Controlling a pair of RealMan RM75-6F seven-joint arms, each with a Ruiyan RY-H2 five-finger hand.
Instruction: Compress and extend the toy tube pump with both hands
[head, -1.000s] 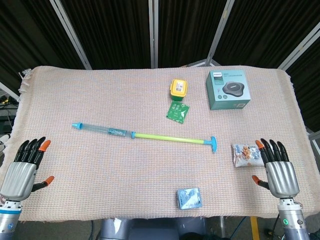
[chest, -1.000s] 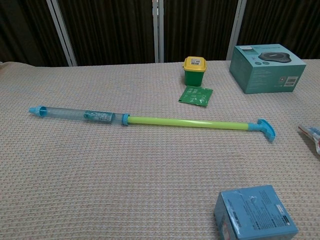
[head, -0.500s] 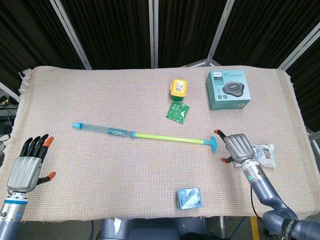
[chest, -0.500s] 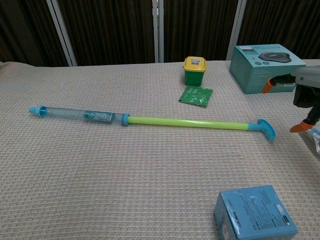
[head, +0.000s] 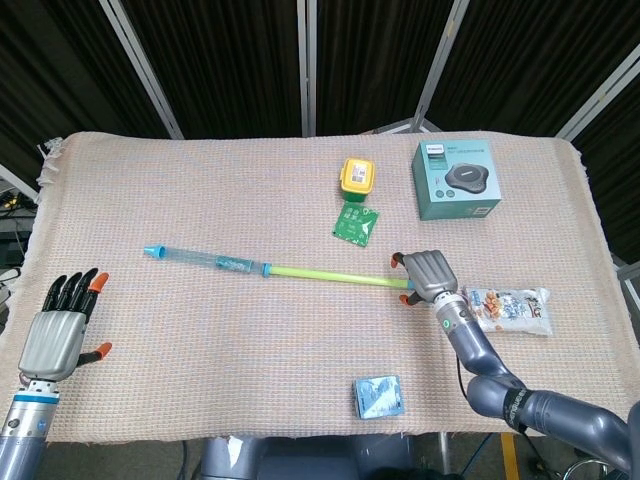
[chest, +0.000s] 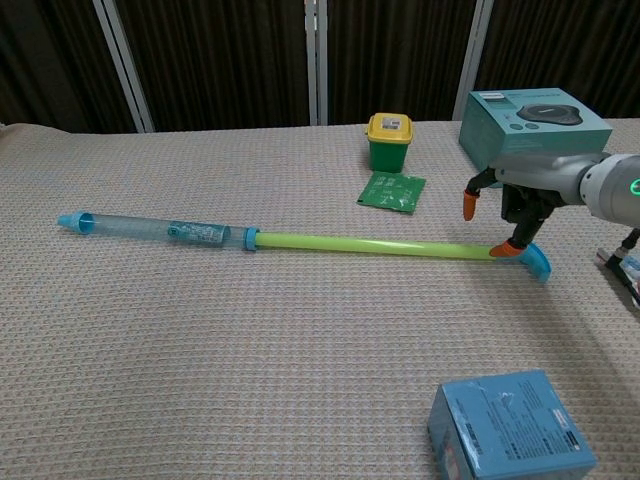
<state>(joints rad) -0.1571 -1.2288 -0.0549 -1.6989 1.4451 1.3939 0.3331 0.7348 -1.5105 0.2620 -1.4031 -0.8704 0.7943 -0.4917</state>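
Chest view shows the right robot hand (chest: 515, 195) released, fingers spread over the pump (chest: 300, 240) handle, while the head view shows the left robot hand (head: 60, 330) released above the surface's left edge.

Right hand (head: 428, 272) over the extended toy tube pump's (head: 250, 266) handle end

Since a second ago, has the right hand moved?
Yes. The right hand went leftward from beside the snack packet to the pump's handle.

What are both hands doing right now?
Left hand: open, holding nothing, at the table's near left edge.
Right hand: open, over the pump handle, not yet gripping.
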